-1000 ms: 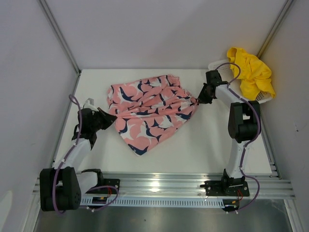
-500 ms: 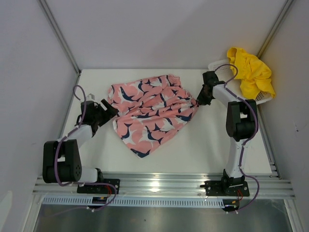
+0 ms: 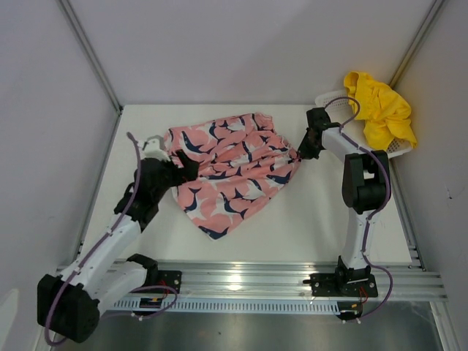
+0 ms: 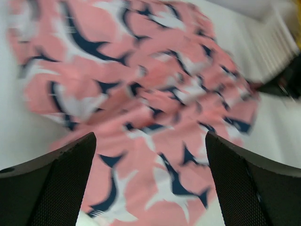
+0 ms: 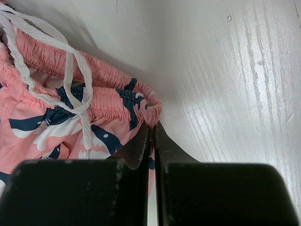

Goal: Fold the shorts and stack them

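Reaching inward, right end effector (image 3: 298, 155) clamps the pink shorts (image 3: 234, 179); left end effector (image 3: 188, 167) hovers above, jaws spread.

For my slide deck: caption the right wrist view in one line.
The right gripper pinches the waistband edge of the pink shorts, white drawstring loose beside it, on the white table.

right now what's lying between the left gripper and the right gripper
The pink shorts span that stretch, from the open left gripper to the right gripper pinching their waistband, clearest in the top view.
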